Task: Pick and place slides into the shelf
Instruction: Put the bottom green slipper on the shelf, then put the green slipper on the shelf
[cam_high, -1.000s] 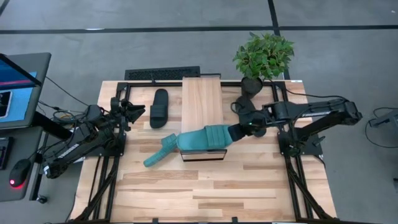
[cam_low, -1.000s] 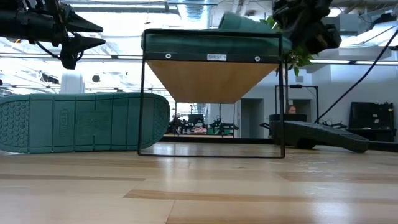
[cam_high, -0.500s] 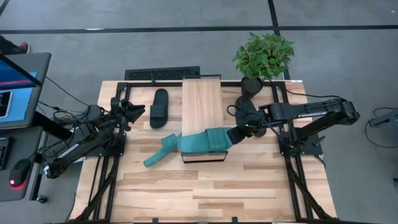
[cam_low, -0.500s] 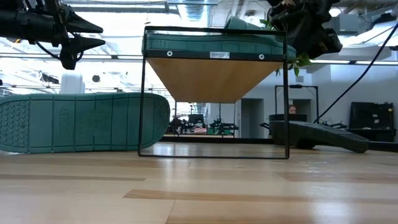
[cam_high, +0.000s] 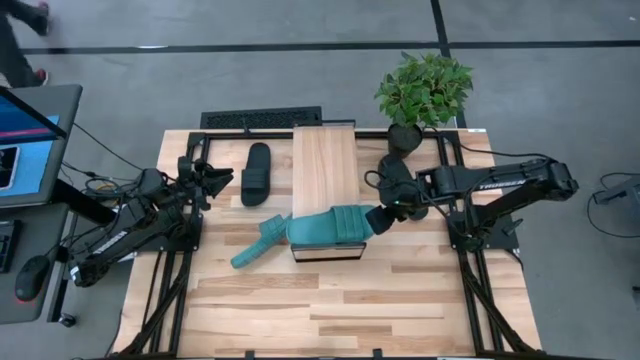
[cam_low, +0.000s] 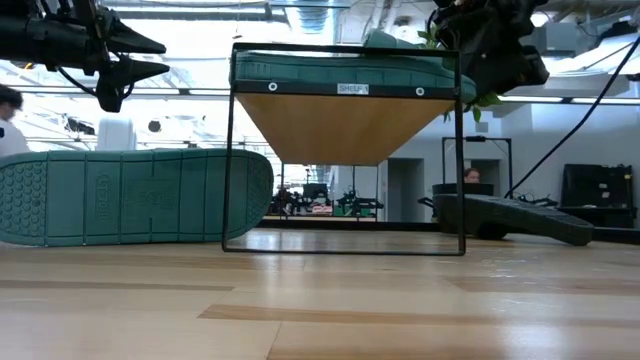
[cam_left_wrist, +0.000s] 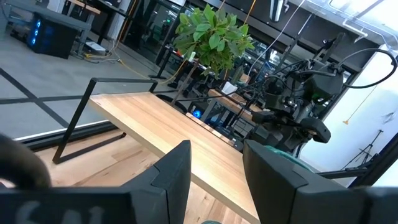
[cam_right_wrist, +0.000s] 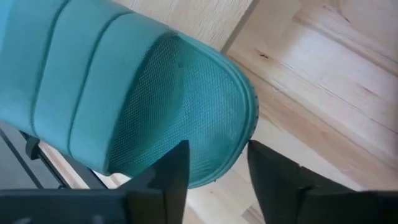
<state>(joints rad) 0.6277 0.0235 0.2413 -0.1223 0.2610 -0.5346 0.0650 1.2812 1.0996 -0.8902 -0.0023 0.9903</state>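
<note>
The right gripper (cam_high: 378, 216) stood at the toe end of the teal slide (cam_high: 328, 225) that lay across the near end of the shelf (cam_high: 323, 170), its fingers parted on either side of that rounded toe — in the right wrist view a gap showed between each finger and the rubber, so nothing was gripped. The slide's long axis ran crosswise to the shelf, pointing from the gripper toward the table's left edge, with its sole flat on the plank top and both ends overhanging slightly. From the low view it sat level on the top.

The second teal slide (cam_high: 259, 243) lay on the table just left of the shelf's near corner, tilted on its edge with its sole facing the near edge, one end touching or almost touching the placed slide. A black slide (cam_high: 256, 173) lay flat between the shelf and the table's left edge, long axis parallel to the shelf. Another dark slide lay on the table to the right (cam_low: 510, 218).

The left gripper (cam_high: 222, 181) hung partly open and empty above the table's left side, beside the black slide — the nearer arm for it and, by my judgement, for the tilted teal one too.
</note>
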